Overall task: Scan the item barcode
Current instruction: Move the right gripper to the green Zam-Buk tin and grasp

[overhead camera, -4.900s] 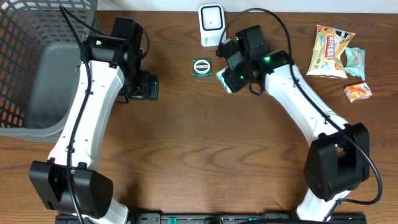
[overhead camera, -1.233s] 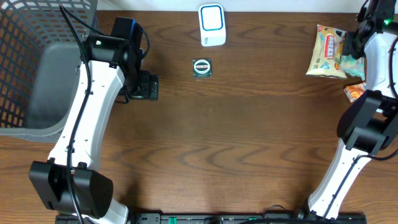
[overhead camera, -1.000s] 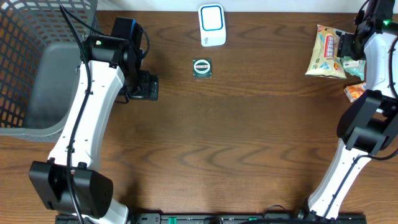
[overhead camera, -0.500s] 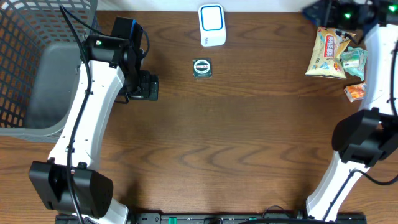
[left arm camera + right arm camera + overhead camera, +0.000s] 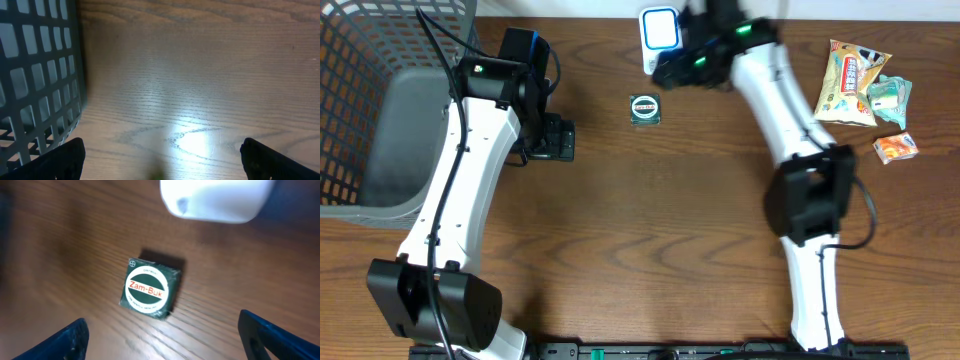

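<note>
The right end effector (image 5: 162,332) hangs over the wooden surface (image 5: 60,245) with its fingers (image 5: 70,337) spread wide and nothing between them or touching them. The green Zam-Buk box (image 5: 150,291) lies flat, label up, just ahead of it, a little nearer its left finger and apart from both. Beyond the box, further ahead of this end effector, stands the white scanner (image 5: 217,200). From overhead the right end effector (image 5: 682,66) is just beside both the scanner (image 5: 660,38) and the box (image 5: 645,108).

The left end effector (image 5: 160,160) is also fully spread and empty. A plastic basket (image 5: 40,75) stands on its left, and the box is well apart on its right.
</note>
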Controlling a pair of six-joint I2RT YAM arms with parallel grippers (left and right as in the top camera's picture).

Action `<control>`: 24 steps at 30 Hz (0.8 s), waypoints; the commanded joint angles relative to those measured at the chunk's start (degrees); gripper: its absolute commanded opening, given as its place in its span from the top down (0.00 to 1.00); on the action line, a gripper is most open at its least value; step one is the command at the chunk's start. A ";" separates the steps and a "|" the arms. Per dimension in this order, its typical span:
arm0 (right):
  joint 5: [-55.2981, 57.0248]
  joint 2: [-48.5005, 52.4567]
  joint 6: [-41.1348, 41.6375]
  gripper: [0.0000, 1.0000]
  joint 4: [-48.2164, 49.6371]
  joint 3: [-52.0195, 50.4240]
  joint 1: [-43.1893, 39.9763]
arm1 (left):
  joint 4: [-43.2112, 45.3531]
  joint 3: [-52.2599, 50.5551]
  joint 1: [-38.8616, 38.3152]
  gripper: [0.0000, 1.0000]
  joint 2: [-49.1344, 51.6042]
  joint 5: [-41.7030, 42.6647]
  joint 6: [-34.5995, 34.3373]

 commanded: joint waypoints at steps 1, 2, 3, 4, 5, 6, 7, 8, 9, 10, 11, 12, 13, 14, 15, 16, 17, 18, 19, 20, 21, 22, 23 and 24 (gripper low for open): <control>13.57 1.84 8.17 0.14 0.74 0.04 4.85 | -0.02 -0.17 0.20 0.02 0.15 -0.92 -0.52; 15.34 2.38 9.49 0.17 0.83 0.04 5.99 | -0.02 -0.17 0.20 0.02 0.15 -0.92 -0.52; 17.11 2.80 10.75 0.19 0.92 0.04 6.99 | -0.02 -0.17 0.20 0.02 0.15 -0.92 -0.52; 19.30 3.34 12.17 0.21 1.03 0.04 8.15 | -0.02 -0.17 0.20 0.02 0.15 -0.92 -0.52; 21.53 4.04 13.40 0.23 1.33 0.04 9.25 | 0.00 -0.17 0.20 0.02 0.15 -0.92 -0.52; 22.95 4.37 14.08 0.24 1.53 0.04 9.92 | -0.02 -0.17 0.20 0.02 0.15 -0.92 -0.52; 24.55 5.11 14.97 0.25 1.97 0.04 10.73 | -0.02 -0.17 0.20 0.02 0.15 -0.92 -0.52; 25.81 5.77 15.72 0.25 2.36 0.04 11.54 | -0.02 -0.17 0.20 0.02 0.15 -0.92 -0.52; 26.60 6.51 15.85 0.24 2.67 0.04 12.26 | -0.02 -0.17 0.20 0.02 0.15 -0.92 -0.52; 27.21 7.08 15.85 0.23 2.86 0.04 12.76 | -0.02 -0.17 0.20 0.02 0.15 -0.92 -0.52; 27.98 7.63 15.85 0.21 2.95 0.04 13.18 | -0.02 -0.17 0.20 0.02 0.15 -0.92 -0.52; 28.98 8.15 15.85 0.20 2.97 0.04 13.55 | -0.02 -0.17 0.20 0.02 0.15 -0.92 -0.52; 30.03 8.74 15.82 0.20 2.97 0.04 13.79 | -0.02 -0.17 0.20 0.02 0.15 -0.92 -0.52; 30.95 9.14 15.82 0.20 2.91 0.04 13.97 | -0.02 -0.17 0.20 0.02 0.15 -0.92 -0.52; 31.93 9.77 15.82 0.19 2.91 0.04 13.99 | -0.02 -0.17 0.20 0.02 0.15 -0.92 -0.52; 32.41 10.01 15.82 0.19 2.86 0.04 13.99 | 0.00 -0.17 0.20 0.02 0.15 -0.92 -0.52; 32.65 10.56 15.82 0.19 2.86 0.04 13.97 | -0.02 -0.17 0.20 0.02 0.15 -0.92 -0.52; 32.68 10.60 15.82 0.19 2.82 0.04 13.86 | -0.02 -0.17 0.20 0.02 0.15 -0.92 -0.52; 32.61 10.86 15.82 0.19 2.75 0.04 13.64 | -0.02 -0.17 0.20 0.02 0.15 -0.92 -0.52; 32.57 11.02 15.85 0.19 2.75 0.04 13.51 | -0.02 -0.17 0.20 0.02 0.15 -0.92 -0.52; 32.41 11.19 15.85 0.20 2.73 0.04 13.29 | 0.00 -0.17 0.20 0.02 0.15 -0.92 -0.52; 32.17 11.30 15.85 0.23 2.78 0.04 13.22 | -0.02 -0.17 0.20 0.02 0.15 -0.92 -0.52; 31.56 11.37 15.82 0.25 2.86 0.04 13.18 | -0.02 -0.17 0.20 0.02 0.15 -0.92 -0.52; 31.12 11.50 15.82 0.25 3.02 0.04 13.16 | -0.02 -0.17 0.20 0.02 0.15 -0.92 -0.55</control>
